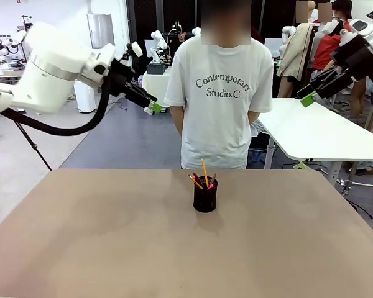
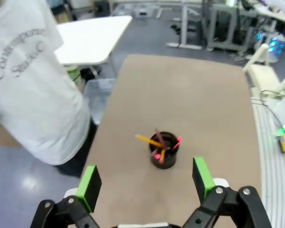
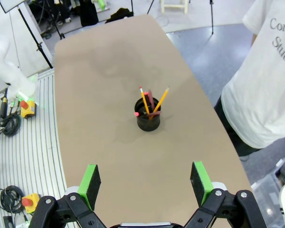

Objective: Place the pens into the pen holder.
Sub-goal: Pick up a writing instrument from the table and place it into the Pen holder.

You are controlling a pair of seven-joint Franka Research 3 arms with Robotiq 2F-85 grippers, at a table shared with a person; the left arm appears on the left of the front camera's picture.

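On your left, the left gripper (image 1: 154, 105) hangs high above the tan table (image 1: 81, 236), its green-padded jaws spread wide with nothing between them; from its wrist camera the black wire-mesh pen holder (image 2: 163, 151) lies below and ahead, centred between the fingers and well apart from them. At centre, the pens (image 1: 202, 177) stand upright in the holder (image 1: 205, 195), fanned against its rim because they are taller than the cup; no pen lies loose on the tabletop, so you may judge the task essentially complete. Behind the holder a person (image 1: 219, 99) stands at the far edge. On your right, the right gripper (image 1: 307, 98) is likewise raised, fully open and empty, with the holder (image 3: 148, 118) beneath and forward of it.
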